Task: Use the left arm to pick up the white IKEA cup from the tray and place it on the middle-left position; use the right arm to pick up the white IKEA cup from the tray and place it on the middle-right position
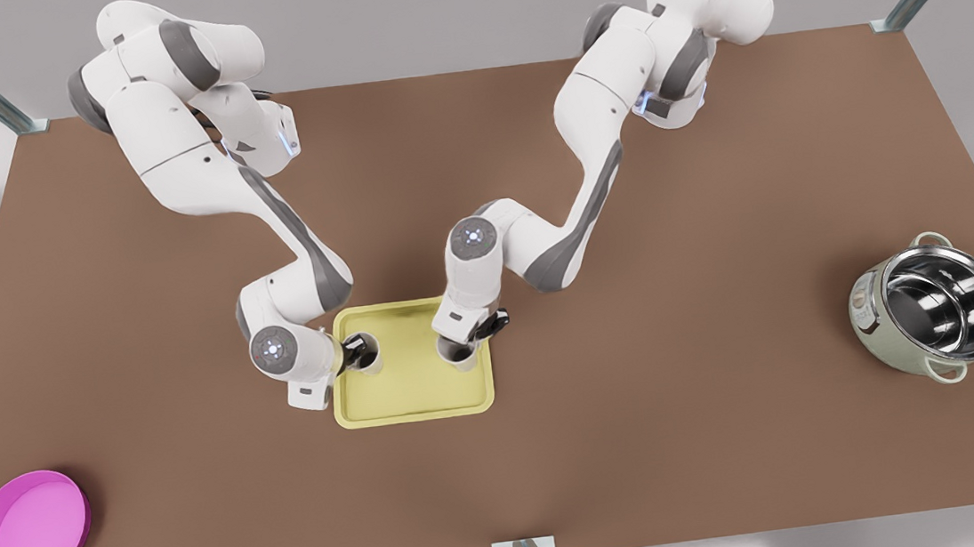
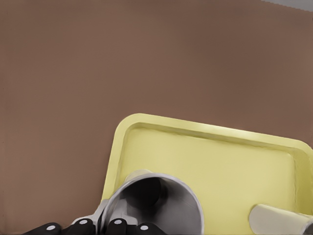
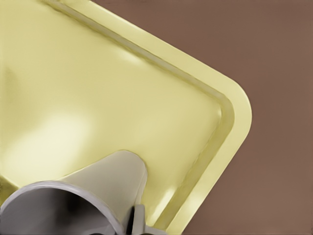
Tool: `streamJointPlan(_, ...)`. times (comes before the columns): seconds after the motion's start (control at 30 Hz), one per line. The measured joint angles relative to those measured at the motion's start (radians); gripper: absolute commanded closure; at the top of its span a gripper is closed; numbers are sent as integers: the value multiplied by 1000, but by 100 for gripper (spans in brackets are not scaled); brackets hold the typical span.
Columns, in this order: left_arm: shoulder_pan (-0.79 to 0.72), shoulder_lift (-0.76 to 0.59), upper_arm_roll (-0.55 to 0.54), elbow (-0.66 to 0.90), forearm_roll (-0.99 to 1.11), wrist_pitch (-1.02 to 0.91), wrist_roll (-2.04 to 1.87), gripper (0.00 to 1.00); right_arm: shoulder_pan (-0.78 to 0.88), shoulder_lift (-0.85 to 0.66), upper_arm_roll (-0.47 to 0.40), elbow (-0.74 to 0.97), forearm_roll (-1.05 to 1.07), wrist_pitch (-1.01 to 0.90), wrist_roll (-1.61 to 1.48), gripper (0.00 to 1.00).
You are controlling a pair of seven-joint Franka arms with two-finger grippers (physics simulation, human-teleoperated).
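The pale yellow tray (image 1: 414,401) lies at the table's middle with two white cups standing on it. My left gripper (image 1: 359,352) reaches in from the front view's left and is shut on the wall of the left cup (image 1: 370,358). In the left wrist view its fingertips (image 2: 117,225) straddle that cup's (image 2: 156,205) rim over the tray (image 2: 220,156), and the other cup (image 2: 281,220) stands farther along. My right gripper (image 1: 468,336) comes down on the right cup (image 1: 462,358). The right wrist view has this cup (image 3: 88,196) close up near a tray (image 3: 98,98) corner.
A round magenta dish (image 1: 29,532) sits at the front view's near left. A steel pot (image 1: 933,306) stands upright at the far right. Plain brown tabletop (image 1: 203,479) spreads to both sides of the tray.
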Motion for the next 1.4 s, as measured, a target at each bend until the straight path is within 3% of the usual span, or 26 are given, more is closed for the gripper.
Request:
streamJointPlan(0.13, 71, -216, -1, -320, -16, 4, 6, 84, -28, -87, -5, 23, 9, -64, -6, 83)
streamJointPlan(0.2, 176, -349, -2, -558, -34, 57, 34, 83, -89, -134, -6, 44, 29, -123, -11, 83)
streamJointPlan(0.3, 348, -432, 0, -735, -104, 133, 122, 82, -196, -149, -8, 95, 39, -202, -39, 83)
streamJointPlan(0.4, 446, -446, 0, -820, -183, 213, 234, 81, -237, -73, -14, 234, 12, -264, -80, 83)
streamJointPlan(0.6, 469, -442, 0, -868, -269, 346, 428, 79, -242, 99, -66, 472, -45, -346, -183, 83)
streamJointPlan(0.83, 463, -408, 1, -887, -279, 459, 589, 77, -241, 218, -101, 501, -96, -313, -312, 82)
streamJointPlan(0.87, 463, -405, 1, -886, -280, 469, 608, 70, -240, 230, -101, 501, -104, -302, -328, 81)
streamJointPlan(0.9, 463, -404, 1, -886, -282, 477, 627, 52, -239, 240, -101, 501, -112, -291, -344, 81)
streamJointPlan(0.93, 463, -403, 1, -886, -285, 485, 647, 22, -238, 247, -101, 500, -118, -280, -358, 80)
streamJointPlan(0.97, 463, -403, 1, -885, -289, 491, 667, 0, -237, 253, -100, 500, -123, -271, -372, 80)
streamJointPlan(1.07, 463, -424, 7, -882, -308, 501, 735, 0, -236, 268, -100, 498, -131, -243, -411, 80)
streamJointPlan(1.17, 465, -559, 48, -821, -291, 384, 793, 0, -237, 277, -100, 497, -135, -220, -445, 79)
streamJointPlan(1.27, 469, -660, 143, -576, -261, 71, 815, 0, -236, 279, -100, 498, -141, -205, -471, 34)
streamJointPlan(1.3, 475, -731, 162, -597, -245, -2, 819, 0, -236, 279, -100, 499, -143, -201, -478, 21)
streamJointPlan(1.33, 480, -770, 169, -617, -228, -55, 822, 0, -236, 279, -99, 499, -146, -197, -483, 14)
streamJointPlan(1.4, 473, -791, 175, -626, -199, -141, 833, 0, -236, 276, -99, 500, -153, -190, -491, 11)
